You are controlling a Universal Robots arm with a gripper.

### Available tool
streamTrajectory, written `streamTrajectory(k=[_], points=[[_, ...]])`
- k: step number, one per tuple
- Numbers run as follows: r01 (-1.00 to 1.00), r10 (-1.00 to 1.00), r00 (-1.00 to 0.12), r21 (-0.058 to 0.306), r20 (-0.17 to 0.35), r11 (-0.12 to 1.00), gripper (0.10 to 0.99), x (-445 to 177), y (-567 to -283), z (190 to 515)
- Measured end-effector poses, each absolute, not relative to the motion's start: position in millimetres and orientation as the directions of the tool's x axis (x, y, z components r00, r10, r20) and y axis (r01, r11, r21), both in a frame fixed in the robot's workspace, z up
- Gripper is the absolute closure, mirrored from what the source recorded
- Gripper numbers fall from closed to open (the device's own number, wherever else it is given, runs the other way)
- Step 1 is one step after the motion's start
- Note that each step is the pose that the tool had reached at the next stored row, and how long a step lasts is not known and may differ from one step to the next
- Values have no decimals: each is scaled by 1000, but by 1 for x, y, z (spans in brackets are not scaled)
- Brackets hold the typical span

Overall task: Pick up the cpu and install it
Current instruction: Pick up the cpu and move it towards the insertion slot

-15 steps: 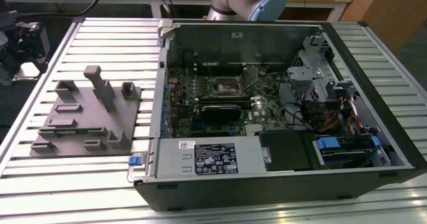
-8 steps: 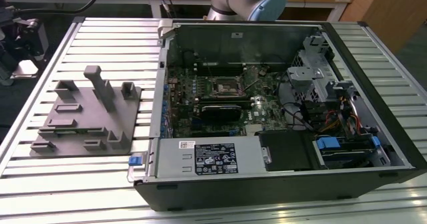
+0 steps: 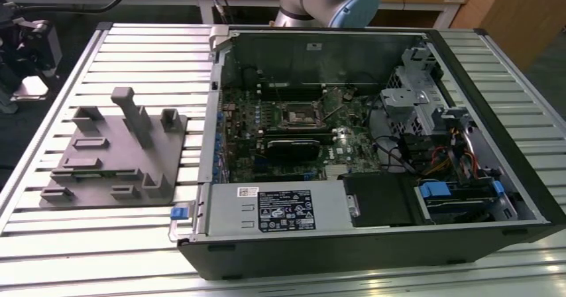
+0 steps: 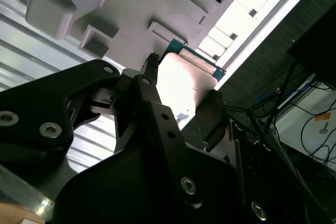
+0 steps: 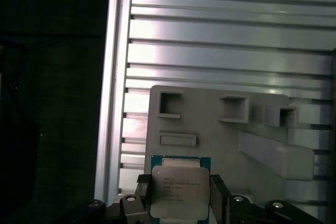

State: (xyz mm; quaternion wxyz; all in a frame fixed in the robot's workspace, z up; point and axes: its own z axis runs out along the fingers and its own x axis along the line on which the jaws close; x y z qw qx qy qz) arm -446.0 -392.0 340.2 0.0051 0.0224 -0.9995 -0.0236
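The cpu point(image 5: 178, 192) is a flat square chip with a silvery top and a green rim, and it sits between my gripper's two black fingers point(image 5: 218, 195). In the second wrist view the cpu point(image 4: 184, 85) glares white, with a finger point(image 4: 210, 119) pressed to one of its sides. My gripper point(image 5: 180, 182) is shut on it over the near part of the grey fixture plate point(image 5: 210, 124). Whether the chip is touching the plate I cannot tell. The black-framed motherboard socket point(image 3: 299, 116) lies inside the open computer case point(image 3: 372, 244) in the exterior view.
The grey fixture plate point(image 3: 115, 151) with raised blocks lies on the slatted metal table point(image 3: 89, 244), at the exterior view's left of the case. The table's edge point(image 5: 107, 103) and dark floor run close beside the plate. Cables and drive bays point(image 3: 442, 151) crowd the case's right side.
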Motion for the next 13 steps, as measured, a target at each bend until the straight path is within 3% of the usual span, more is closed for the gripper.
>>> streamTrajectory(k=[13], points=[[-45,-45,-999,47,9,998,545,-446,-391,350]])
